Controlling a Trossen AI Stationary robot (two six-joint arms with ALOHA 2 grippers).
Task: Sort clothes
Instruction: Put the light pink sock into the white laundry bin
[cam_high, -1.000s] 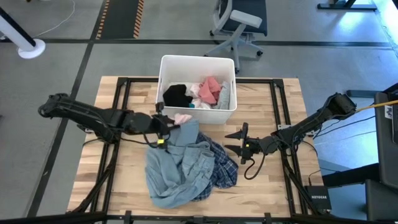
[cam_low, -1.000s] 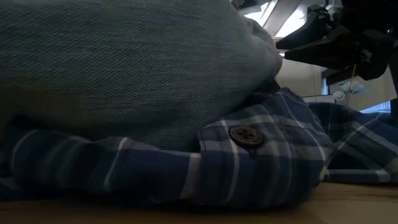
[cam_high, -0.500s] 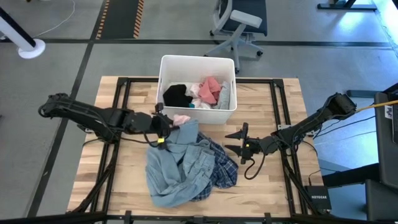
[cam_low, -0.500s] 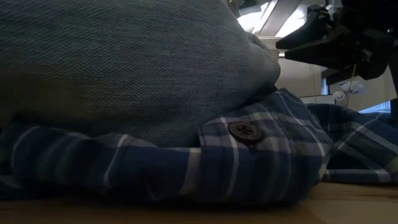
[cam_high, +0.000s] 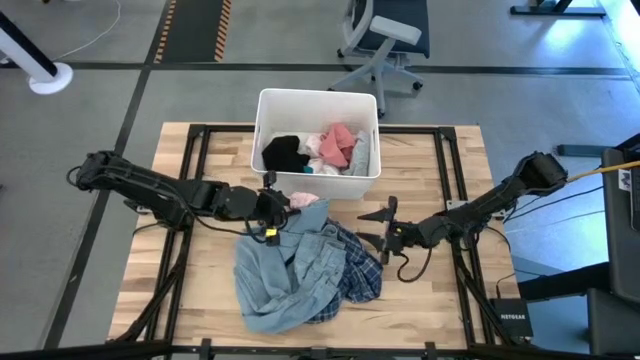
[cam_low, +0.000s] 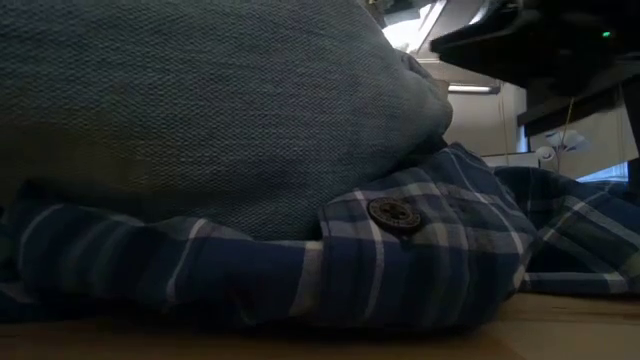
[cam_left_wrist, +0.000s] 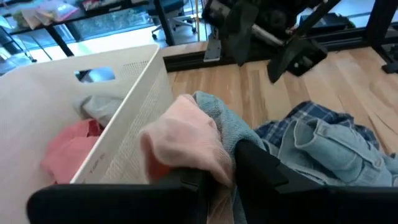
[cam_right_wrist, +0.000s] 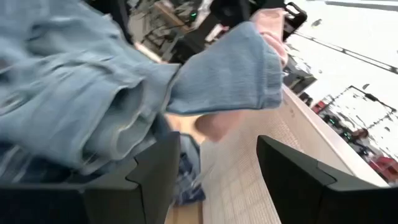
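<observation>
A pale pink garment (cam_high: 301, 199) is in my left gripper (cam_high: 277, 206), just in front of the white bin (cam_high: 258, 130). The bin holds black, salmon pink, white and grey clothes (cam_high: 320, 150). A large light-blue denim shirt (cam_high: 285, 268) lies heaped on the table over a navy plaid shirt (cam_high: 358, 270). One denim end rises to my left gripper. My right gripper (cam_high: 376, 228) is open and empty, level, at the heap's right side, pointing at it. The low view shows the denim (cam_low: 200, 110) resting on the plaid shirt (cam_low: 400, 260). My left gripper pinches a bunched fold of the pink garment (cam_left_wrist: 186, 152) between its two fingers (cam_left_wrist: 258, 165), coming level from the table's left. A denim end (cam_left_wrist: 227, 124) lies against the pink cloth at the fingers; whether it is pinched too, I cannot tell. The pink garment is lifted clear.
The bin stands at the table's far middle, its front wall (cam_left_wrist: 134, 134) right beside my left gripper. Bare wooden table (cam_high: 440, 160) lies to the right of the bin and the heap. An office chair (cam_high: 385, 40) stands beyond the far edge.
My left gripper has gone toward the table's right edge along the bin's front wall, carrying the pink garment and drawing the denim end with it. My right gripper has moved a little toward the heap, staying open.
</observation>
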